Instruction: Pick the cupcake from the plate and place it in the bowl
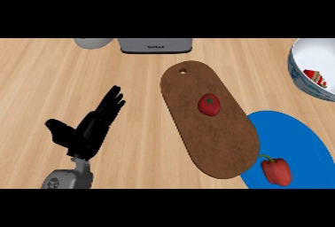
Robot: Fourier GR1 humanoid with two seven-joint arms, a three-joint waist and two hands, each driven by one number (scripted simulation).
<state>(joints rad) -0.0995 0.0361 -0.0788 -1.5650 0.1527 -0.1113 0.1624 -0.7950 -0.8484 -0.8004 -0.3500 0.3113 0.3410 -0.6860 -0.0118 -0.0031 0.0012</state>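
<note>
One hand only is seen, the robot's left, at the lower left of the head view, with its fingers held out straight, the thumb spread to the side, and nothing grasped; it appears to be parked over bare counter, well clear of everything else. The right hand is not shown at all. The cupcake is found already inside the white bowl at the right edge, lying against the inner wall with its red part uppermost, so the placing can be judged as done. The blue plate, partly cut off at the lower right, is left without the cupcake and carries only a red pepper near its lower edge. A brown cutting board is laid slantwise across the middle, its lower end overlapping the plate, and a tomato is set on it. Between the open hand and the cupcake lies the whole board, so the two are well apart, on opposite sides of the view. A grey appliance and a pale round vessel are cut off at the top edge.
</note>
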